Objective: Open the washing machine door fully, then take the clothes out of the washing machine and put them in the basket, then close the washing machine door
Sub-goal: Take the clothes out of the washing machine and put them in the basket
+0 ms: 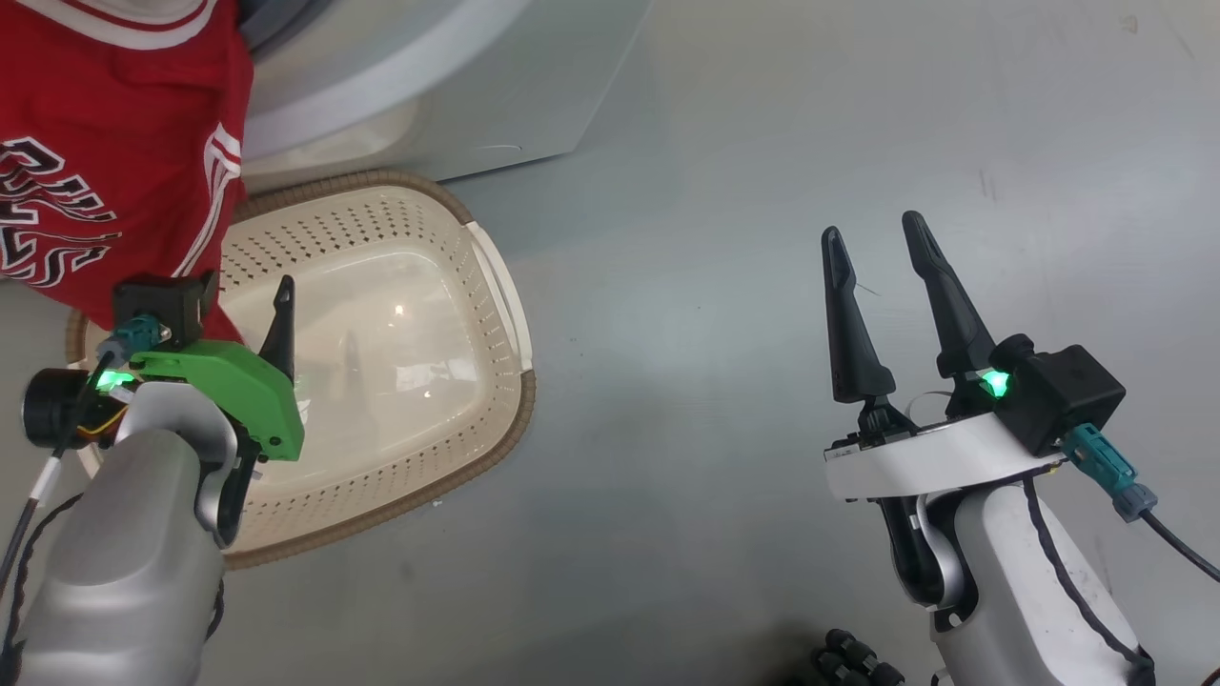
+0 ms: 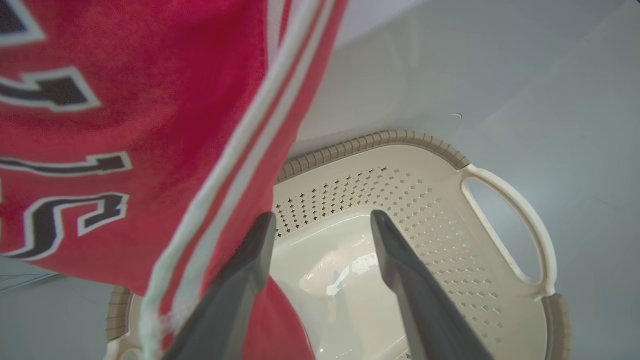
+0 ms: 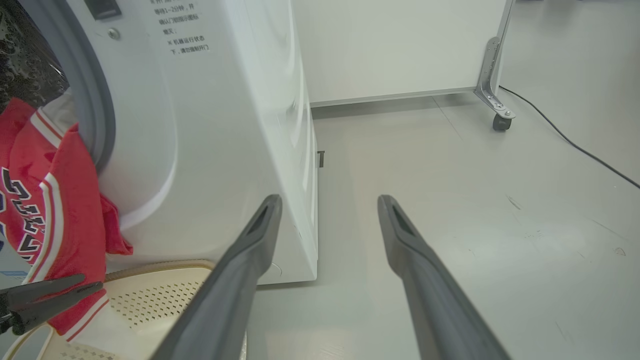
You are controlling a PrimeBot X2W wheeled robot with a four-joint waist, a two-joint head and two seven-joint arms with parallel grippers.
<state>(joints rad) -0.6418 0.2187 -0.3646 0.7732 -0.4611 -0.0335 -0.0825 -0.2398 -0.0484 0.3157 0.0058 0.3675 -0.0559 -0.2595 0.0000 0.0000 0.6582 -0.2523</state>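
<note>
The clothes, a red jersey (image 1: 114, 143) with dark lettering, hang out of the washing machine (image 1: 381, 67) and down over the left part of the cream basket (image 1: 505, 419). My left gripper (image 1: 243, 295) hovers over the basket at the jersey's lower edge. In the left wrist view its jaws (image 2: 322, 220) stand open, with the jersey (image 2: 125, 125) draped against the left finger and the basket (image 2: 400, 137) below. My right gripper (image 1: 872, 229) is open and empty over bare floor to the right. The washing machine door is out of view.
The right wrist view shows the washer's white side (image 3: 215, 125) with its grey gasket, the jersey (image 3: 55, 210) spilling from the drum, and the basket (image 3: 165, 270) at its foot. A caster (image 3: 500, 122) under a white panel and a black cable (image 3: 575, 145) lie farther off.
</note>
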